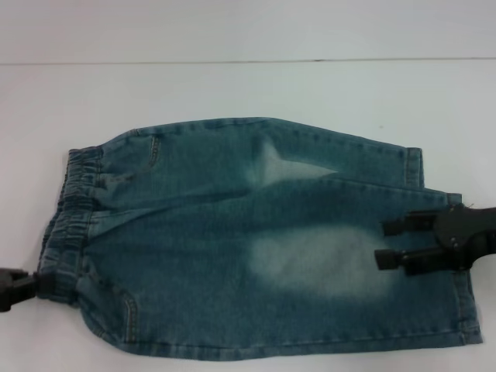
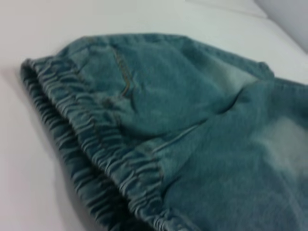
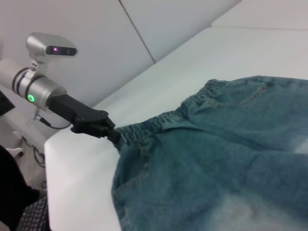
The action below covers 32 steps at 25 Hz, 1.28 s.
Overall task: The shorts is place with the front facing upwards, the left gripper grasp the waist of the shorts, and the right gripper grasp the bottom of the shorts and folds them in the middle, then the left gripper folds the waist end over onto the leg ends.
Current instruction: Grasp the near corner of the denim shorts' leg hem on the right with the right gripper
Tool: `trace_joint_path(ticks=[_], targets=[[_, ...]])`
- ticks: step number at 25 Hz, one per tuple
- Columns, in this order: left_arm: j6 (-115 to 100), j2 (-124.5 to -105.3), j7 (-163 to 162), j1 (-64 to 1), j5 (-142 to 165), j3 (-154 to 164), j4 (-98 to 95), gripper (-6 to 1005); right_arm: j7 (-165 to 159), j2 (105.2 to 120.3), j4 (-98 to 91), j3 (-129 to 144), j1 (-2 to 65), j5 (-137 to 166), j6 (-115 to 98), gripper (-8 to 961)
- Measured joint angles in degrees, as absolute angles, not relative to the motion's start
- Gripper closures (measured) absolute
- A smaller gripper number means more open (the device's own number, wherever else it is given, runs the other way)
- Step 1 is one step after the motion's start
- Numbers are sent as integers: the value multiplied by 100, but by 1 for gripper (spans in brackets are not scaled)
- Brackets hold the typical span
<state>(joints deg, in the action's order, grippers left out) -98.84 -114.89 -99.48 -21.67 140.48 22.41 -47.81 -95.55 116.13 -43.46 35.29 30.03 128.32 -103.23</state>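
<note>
Shorts: the shorts (image 1: 256, 240) are laid on the white worktop (image 1: 232, 85), not yet doubled lengthwise, the legs lying side by side.
Waist: the waist of the shorts (image 1: 70, 221) is at the robot's left, its gathered band stacked in layers, as is seen close in the left wrist view (image 2: 91, 159).
Bottom: the bottom of the shorts (image 1: 457, 310) is at the robot's right, hems roughly aligned.
Left end effector: the left gripper (image 1: 19, 287) is set at the near corner of the waistband and is pressed together on it; the pinch is seen in the right wrist view (image 3: 103, 129).
Right end effector: the right gripper (image 1: 387, 242) is held over the leg end with its fingers spread; nothing is held.
Step in hand: the near side is judged ready to be carried over onto the far side.
How to do it well: both layers of the band should be kept in the pinch, the near side lifted just enough to clear the fabric, and swept straight toward the far side so the edges meet squarely.
Caution: the right gripper should grasp the bottom first.
</note>
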Motion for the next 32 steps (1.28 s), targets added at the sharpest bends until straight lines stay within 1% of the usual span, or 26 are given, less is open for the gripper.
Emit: trace_joint_path(ticks=[5,7,13,18,22,32], targets=[[-9907,-11493,-10012,-2377,14045,2142,-4757,975,-10030,11291,-4419,3565,3114,13050,-10380,84],[-9883,-11494,-10032,-2453,14044,2114,-4753,975,-10163,11208,-4579,3553,3157,13337,-10461,85],[-9864,-11499,-10049,-2617,14044,1982,-4751,976,-10349,11194,-5153,3529,3275,14166,-10924,88],[-9804,-11505,-10085,-2663,14044,1968,-4753,976,-10399,11193,-5243,3557,3469,14941,-11334,87],[-9775,-11505,-10096,-2686,14045,1969,-4739,975,-10465,11227,-5208,3611,3586,15610,-11355,87],[-9772,-11510,-10112,-2697,14045,1982,-4742,976,-10674,11267,-5102,4000,3668,16009,-11358,87]])
